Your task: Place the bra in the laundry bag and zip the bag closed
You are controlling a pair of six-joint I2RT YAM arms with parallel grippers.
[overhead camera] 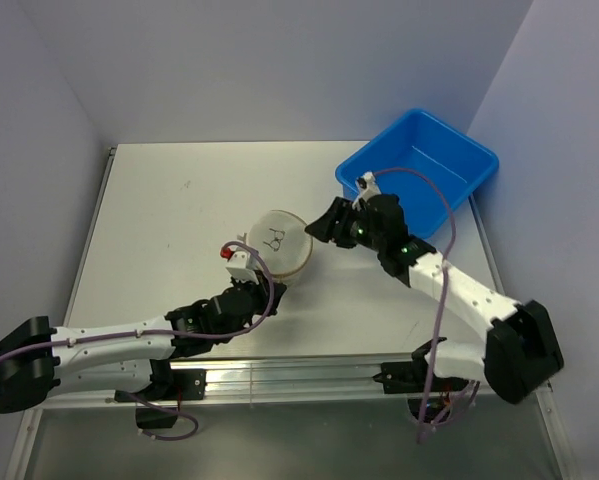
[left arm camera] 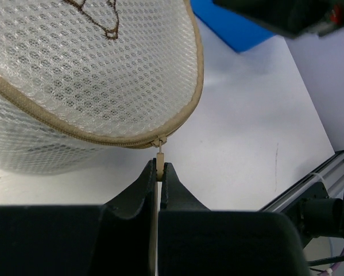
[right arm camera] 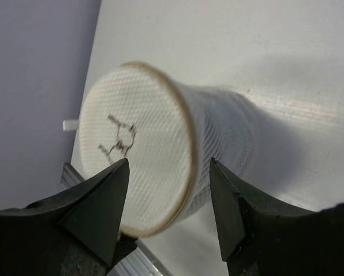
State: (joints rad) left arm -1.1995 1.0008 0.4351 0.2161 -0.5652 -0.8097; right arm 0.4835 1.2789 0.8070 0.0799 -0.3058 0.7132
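The left gripper (left arm camera: pixel 159 171) is pinching the zipper pull (left arm camera: pixel 159 161) between closed fingers. The bench (overhead camera: pixel 159 220) is carrying the laundry bag (overhead camera: pixel 282 243) at its middle, with the right gripper (right arm camera: pixel 167 164) waiting beside it, fingers spread wide. Unbraced, the bag may be dragging instead of zipping, or the pull slipping out. The black scribble (right arm camera: pixel 119 139) is spelling nothing readable.

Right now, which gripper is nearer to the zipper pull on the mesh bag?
Left. The left gripper is shut on the zipper pull at the rim of the mesh bag; the right gripper is open on the bag's opposite side.
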